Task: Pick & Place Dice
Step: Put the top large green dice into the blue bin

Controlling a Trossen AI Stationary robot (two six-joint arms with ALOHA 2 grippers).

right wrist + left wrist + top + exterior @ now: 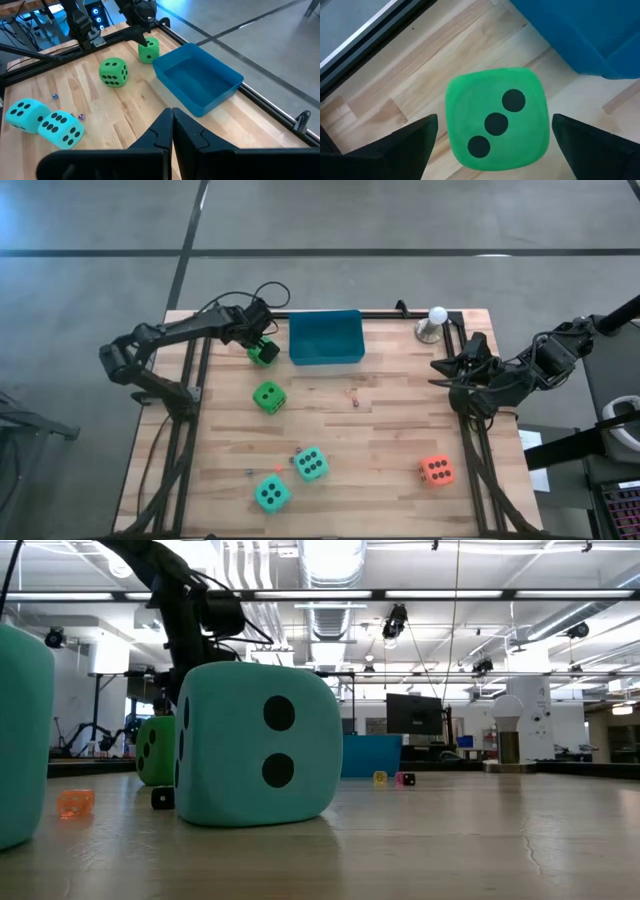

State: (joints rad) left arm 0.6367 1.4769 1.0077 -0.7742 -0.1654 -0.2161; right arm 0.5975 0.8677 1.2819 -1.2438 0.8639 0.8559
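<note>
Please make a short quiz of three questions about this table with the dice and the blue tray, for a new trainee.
1. True or false: the blue tray already holds a die.
2. Which die sits between the open fingers of the left gripper?
A. the orange-red die
B. a bright green die beside the tray
C. a teal die
3. Fill in: the top face of that die, in the left wrist view, shows ___ pips.

Key
1. False: the tray is empty in the high and right wrist views.
2. B. The right gripper is shut and waits at the table's right edge.
3. Three.
</note>
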